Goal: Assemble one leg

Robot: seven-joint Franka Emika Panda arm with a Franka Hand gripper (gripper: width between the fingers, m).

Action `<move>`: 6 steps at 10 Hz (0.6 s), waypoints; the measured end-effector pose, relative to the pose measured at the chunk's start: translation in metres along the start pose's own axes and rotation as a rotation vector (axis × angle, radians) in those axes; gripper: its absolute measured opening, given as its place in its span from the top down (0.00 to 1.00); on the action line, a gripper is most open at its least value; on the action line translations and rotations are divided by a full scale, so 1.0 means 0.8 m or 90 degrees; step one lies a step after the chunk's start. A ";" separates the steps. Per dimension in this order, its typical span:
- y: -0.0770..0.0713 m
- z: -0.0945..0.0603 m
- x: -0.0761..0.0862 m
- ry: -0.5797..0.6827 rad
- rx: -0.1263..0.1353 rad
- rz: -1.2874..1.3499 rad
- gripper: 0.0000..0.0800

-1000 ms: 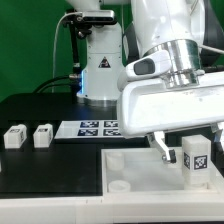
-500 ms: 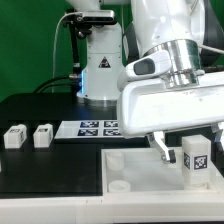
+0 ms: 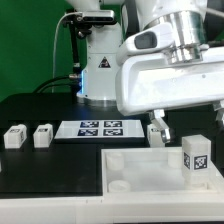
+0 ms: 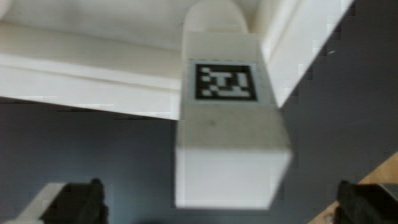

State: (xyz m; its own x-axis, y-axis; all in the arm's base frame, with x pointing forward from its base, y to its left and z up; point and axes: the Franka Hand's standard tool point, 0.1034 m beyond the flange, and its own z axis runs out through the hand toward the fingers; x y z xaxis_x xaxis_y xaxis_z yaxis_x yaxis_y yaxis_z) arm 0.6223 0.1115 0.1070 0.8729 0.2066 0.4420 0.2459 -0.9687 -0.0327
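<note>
White plastic fills the near edge of my screen: one large tray-like part (image 3: 150,172) lies on the black table (image 3: 50,165). The leg (image 3: 196,160) stands upright on it at the exterior view's right, tag toward the camera. I cannot tell whether it is seated fully home in a socket.

Just above the leg hangs the gripper (image 3: 188,122), jaws spread wide and gripping nothing. In the wrist view the leg's tagged face runs between the two fingertips (image 4: 71,203), with clear air at either side.

I judge the step in hand to be letting go of this leg cleanly. I want to travel straight along the leg's own axis, with no sideways drift, so neither finger clips it and tips it. If it needs more seating, I should come down centred and close on the flat faces, not the edges.

Farther back on the table sit a loose leg (image 3: 13,136) and a second loose leg (image 3: 42,134), side by side and well apart from the tray. Beyond them lies the marker board (image 3: 100,127), then the arm's white base (image 3: 98,75) against the green backdrop (image 3: 30,50).

My count: four legs in view, one tray-like part, one marker board. The fourth leg is just behind the tray, beside the gripper.
</note>
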 end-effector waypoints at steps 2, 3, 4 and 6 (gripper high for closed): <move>-0.007 0.004 -0.005 -0.133 0.029 0.002 0.19; -0.007 0.007 -0.005 -0.171 0.036 0.003 0.19; -0.010 0.011 -0.018 -0.254 0.052 0.006 0.19; -0.009 0.021 -0.015 -0.309 0.068 0.009 0.19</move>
State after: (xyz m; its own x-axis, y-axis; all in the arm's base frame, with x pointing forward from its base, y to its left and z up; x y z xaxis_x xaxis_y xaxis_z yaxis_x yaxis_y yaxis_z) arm 0.6169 0.1185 0.0871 0.9655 0.2589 -0.0265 0.2529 -0.9576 -0.1381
